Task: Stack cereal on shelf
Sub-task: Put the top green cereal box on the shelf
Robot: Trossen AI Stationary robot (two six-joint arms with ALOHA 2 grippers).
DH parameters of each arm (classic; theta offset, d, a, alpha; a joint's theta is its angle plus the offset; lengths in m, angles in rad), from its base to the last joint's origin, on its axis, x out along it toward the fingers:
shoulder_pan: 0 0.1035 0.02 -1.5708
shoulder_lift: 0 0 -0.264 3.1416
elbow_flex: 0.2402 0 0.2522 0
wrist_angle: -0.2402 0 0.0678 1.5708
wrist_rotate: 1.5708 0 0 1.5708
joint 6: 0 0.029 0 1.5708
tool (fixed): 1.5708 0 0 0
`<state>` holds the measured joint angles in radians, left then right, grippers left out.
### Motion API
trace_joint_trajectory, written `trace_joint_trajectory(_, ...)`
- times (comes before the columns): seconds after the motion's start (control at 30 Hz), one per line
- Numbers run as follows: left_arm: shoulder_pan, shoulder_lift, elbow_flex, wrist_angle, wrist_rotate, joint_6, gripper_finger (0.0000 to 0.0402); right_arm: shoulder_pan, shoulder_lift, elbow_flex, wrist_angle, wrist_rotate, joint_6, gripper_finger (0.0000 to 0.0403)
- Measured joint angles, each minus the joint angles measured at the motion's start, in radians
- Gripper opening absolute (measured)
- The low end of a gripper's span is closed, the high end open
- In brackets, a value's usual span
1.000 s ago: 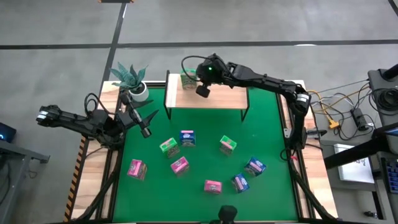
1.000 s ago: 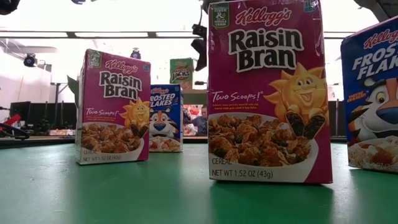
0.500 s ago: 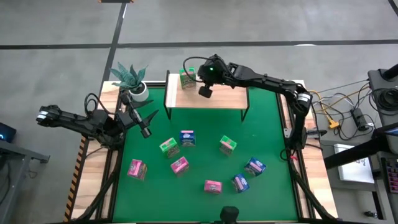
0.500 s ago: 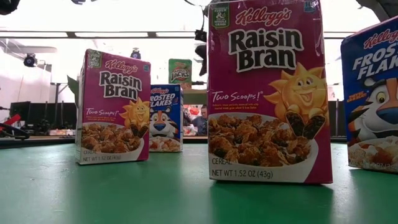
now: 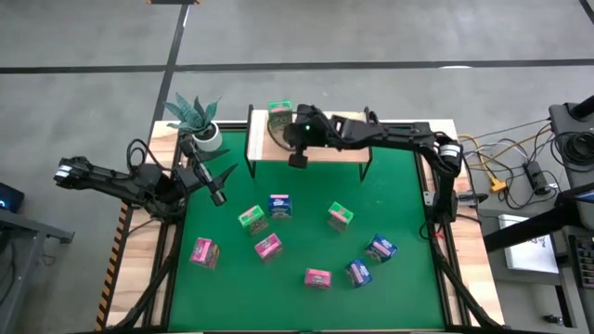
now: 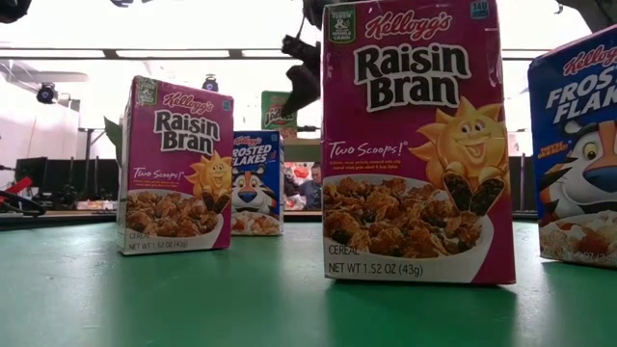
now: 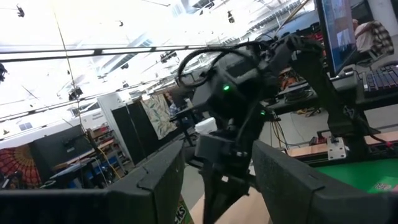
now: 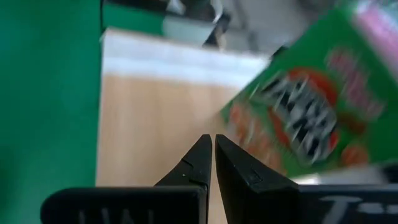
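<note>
1. We are looking down on a green-topped table with the shelf standing at its 12 o'clock edge, a light wood plank on thin black legs.
2. We are seeing the right arm reaching in from 3 o'clock across the shelf, its right gripper hanging over the plank's 9 o'clock end.
3. In the right wrist view we are seeing the right gripper's two dark fingers pressed together with nothing between them, so it is closed and empty.
4. A green cereal box is standing on the shelf at its 10 o'clock corner; the right wrist view is showing the same green box just beside the closed fingertips, and we cannot tell whether they are touching.
5. The left arm is waiting off the table's 9 o'clock edge, and its left gripper is pointing toward 3 o'clock with its fingers spread apart and holding nothing.
6. A potted plant is sitting at the 10 o'clock corner, near the shelf.
7. Eight boxes are lying scattered on the green surface toward 6 o'clock: two green ones, three blue ones and three pink ones.
8. In the low view we are reading Raisin Bran on the pink boxes and Frosted Flakes on the blue ones.
</note>
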<state>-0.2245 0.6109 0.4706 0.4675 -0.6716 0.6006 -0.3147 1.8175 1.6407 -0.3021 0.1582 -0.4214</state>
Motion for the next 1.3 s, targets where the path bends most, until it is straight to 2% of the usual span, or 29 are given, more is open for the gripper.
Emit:
trace_joint_trajectory(0.1, 0.000, 0.000, 0.000, 0.000, 0.000, 0.000, 0.0173, 0.014, 0.000, -0.025, 0.093, 0.053, -0.025, 0.0012)
trace_joint_trajectory(0.43, 0.000, 0.001, 0.000, 0.004, 0.000, 0.000, 0.0173, 0.009, 0.041, -0.036, 0.237, 0.055, -0.004, 0.0012)
trace_joint_trajectory(0.67, 0.000, 0.003, 0.000, 0.005, 0.000, 0.000, 0.0173, 0.010, 0.073, -0.025, 0.242, 0.155, -0.032, 0.0012)
trace_joint_trajectory(1.17, 0.000, 0.003, 0.000, 0.008, 0.001, 0.000, 0.0173, -0.009, 0.128, -0.024, 0.355, 0.160, -0.062, 0.0012)
trace_joint_trajectory(1.3, 0.000, 0.004, 0.000, 0.008, 0.001, 0.000, 0.0173, -0.012, 0.129, -0.024, 0.362, 0.194, -0.074, 0.0012)
